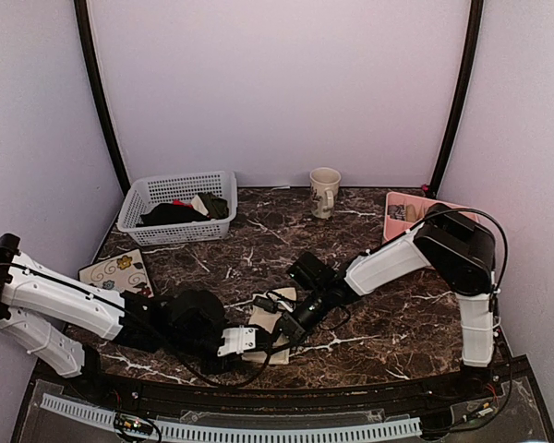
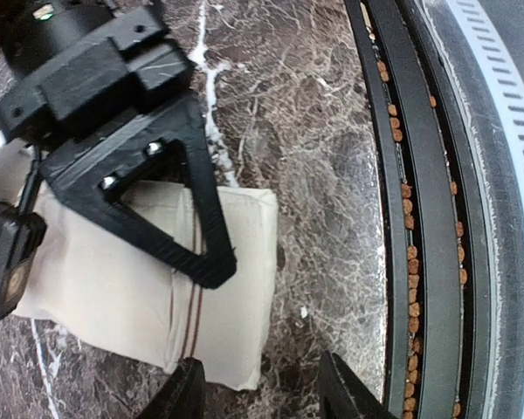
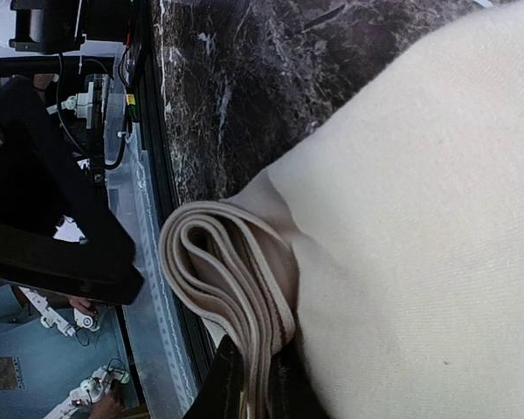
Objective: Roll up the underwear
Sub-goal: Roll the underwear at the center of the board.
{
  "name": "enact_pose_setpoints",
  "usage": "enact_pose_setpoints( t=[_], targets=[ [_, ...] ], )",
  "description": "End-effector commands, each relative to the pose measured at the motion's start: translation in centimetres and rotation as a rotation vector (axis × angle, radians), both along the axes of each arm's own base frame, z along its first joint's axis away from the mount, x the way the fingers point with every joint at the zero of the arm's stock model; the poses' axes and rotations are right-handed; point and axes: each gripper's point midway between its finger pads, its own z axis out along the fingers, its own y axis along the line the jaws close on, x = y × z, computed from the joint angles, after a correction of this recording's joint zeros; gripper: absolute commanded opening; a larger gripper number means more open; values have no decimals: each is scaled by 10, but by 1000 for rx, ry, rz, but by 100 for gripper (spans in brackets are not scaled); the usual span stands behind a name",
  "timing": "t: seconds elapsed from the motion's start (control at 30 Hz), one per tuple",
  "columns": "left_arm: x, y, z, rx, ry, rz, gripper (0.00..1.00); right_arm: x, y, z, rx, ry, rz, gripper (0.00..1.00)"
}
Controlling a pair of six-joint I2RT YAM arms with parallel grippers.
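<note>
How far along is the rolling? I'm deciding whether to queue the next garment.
Done: the underwear is folded into a compact pad, several layers stacked at one edge. In hand: the right gripper pinches that layered edge; the left gripper is open just beside the pad. Remaining: most of the cloth lies flat, so the actual rolling looks barely begun.

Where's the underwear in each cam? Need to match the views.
Top external: underwear sits near-centre at the front of the table, between the two arm tips, partly covered.
Left wrist: underwear lies lower left, under the right fingers.
Right wrist: underwear fills the right side, its layered edge at lower centre.
Shared landmark: the dark marble table.
</note>
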Motion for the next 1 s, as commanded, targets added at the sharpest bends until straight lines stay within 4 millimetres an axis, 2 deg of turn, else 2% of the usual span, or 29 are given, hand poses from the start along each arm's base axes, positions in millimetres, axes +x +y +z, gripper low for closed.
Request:
enact_pose_setpoints(
  t=[0.0,0.13,0.27,0.4,0.67,0.8,0.97],
  targets=[
    [10,-23,6,1,-114,-24,47,-6,-25,-46,-165,38,-34,0],
    [16,-34,7,-10,-151,-31,48,-5,-26,-48,-173,34,-33,0],
    [17,-32,-9,53,-163,-60,48,-5,-26,-49,-177,25,-29,0],
    [16,-29,-16,81,-143,-56,47,-3,-27,-47,-175,7,-29,0],
    [8,-17,-48,229,-66,-75,36,2,-25,-40,-151,-22,-33,0],
    [6,-8,-62,323,-31,-75,25,13,-23,-29,-136,-55,-55,10],
    [-6,-5,-67,361,39,-117,8,35,-25,-14,-114,-128,-103,29]
  ],
)
